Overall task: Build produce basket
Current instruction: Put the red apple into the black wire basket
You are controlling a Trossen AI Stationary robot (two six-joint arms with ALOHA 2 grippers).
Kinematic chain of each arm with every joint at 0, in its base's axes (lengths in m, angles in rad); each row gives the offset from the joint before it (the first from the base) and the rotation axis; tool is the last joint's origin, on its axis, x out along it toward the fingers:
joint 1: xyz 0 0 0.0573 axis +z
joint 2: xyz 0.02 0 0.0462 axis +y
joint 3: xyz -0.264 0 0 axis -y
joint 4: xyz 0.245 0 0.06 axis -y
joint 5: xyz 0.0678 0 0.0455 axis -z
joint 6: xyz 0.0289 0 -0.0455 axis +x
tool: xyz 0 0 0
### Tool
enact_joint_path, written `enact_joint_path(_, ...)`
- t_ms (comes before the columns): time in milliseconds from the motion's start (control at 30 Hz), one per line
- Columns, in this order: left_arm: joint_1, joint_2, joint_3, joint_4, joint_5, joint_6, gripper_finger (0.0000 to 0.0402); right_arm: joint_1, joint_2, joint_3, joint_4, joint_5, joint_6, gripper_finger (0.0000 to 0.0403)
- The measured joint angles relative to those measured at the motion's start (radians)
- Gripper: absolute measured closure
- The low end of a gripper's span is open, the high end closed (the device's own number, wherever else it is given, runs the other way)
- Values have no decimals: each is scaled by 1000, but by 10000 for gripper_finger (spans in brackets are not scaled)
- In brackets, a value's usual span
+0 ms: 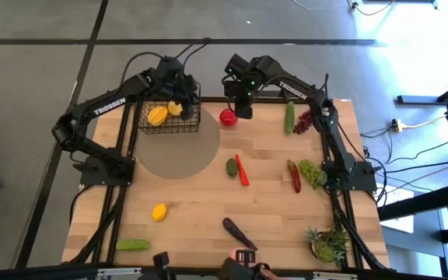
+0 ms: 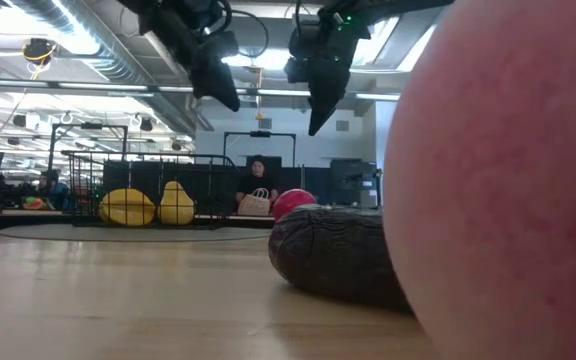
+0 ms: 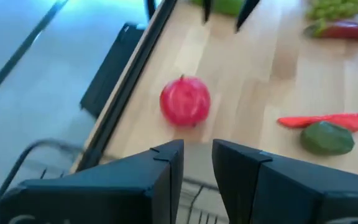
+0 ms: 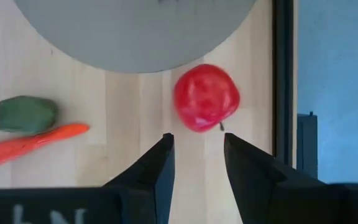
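just above — right gripper (image 4: 194,163) over apple (image 4: 206,98)

basket (image 1: 169,117) sits at far edge of table (image 1: 208,210), left of centre, on round mat (image 1: 179,152). two yellow fruits (image 1: 157,116) inside it. left gripper (image 1: 183,99) hangs over basket's right end. apple (image 1: 228,117) just right of basket, right gripper (image 1: 243,105) above it, not touching. cucumber (image 1: 289,117) + grapes (image 1: 305,121) further right. chili (image 1: 242,169) mid-table. potted plant (image 1: 327,245) at near right corner.
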Motion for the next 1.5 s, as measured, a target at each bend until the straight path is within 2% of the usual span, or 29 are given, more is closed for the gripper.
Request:
enact_joint_path(100,4,0,-34,69,46,50,327,-12,-3,0,-27,-74,9,271)
enact_joint_path(233,2,0,-70,124,58,64,327,-42,-6,0,-56,-195,52,271)
enact_joint_path(300,2,0,-76,130,57,65,327,-54,-6,-7,-63,-221,95,271)
enact_joint_path(800,-2,0,-82,131,36,79,327,-62,-5,-18,-24,-203,140,271)
enact_joint_path(1067,-2,0,-82,131,36,79,327,-59,-5,-18,39,-206,377,271)
enact_joint_path(1167,-2,0,-82,131,36,79,327,-58,-5,-18,52,-204,516,271)
enact_joint_path(1367,-2,0,-82,130,36,79,327,-47,-5,-18,53,-81,731,271)
enact_joint_path(1500,-2,0,-82,130,36,79,327,-40,-5,-18,88,-80,826,271)
